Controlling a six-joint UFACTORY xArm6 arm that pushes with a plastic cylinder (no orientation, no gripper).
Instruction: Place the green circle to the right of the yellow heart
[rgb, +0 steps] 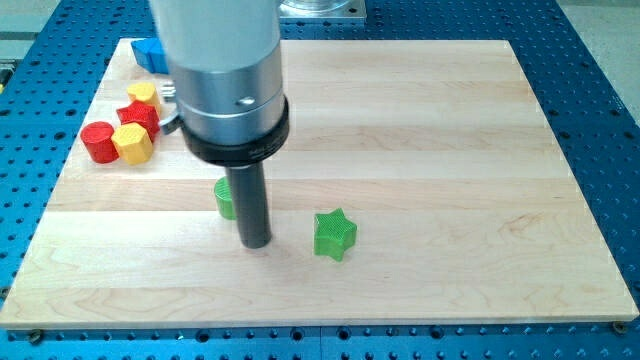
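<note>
Our tip (257, 243) is a bare rod with no jaws, just in front of the green circle. We reckon we're not pushing it yet; next we need to drive it up-left, to just right of the yellow heart (142, 94).

A single camera looks down at a slant from the near edge of the pale wooden board (420, 130), facing across it toward the far edge at the view's top. It sits close: the grey cylindrical arm housing (222, 70) runs out of the top of the view, and my tip (257, 243) lands left of centre. The blue perforated metal table (600, 90) shows around the board. No second view shares the scene.
</note>
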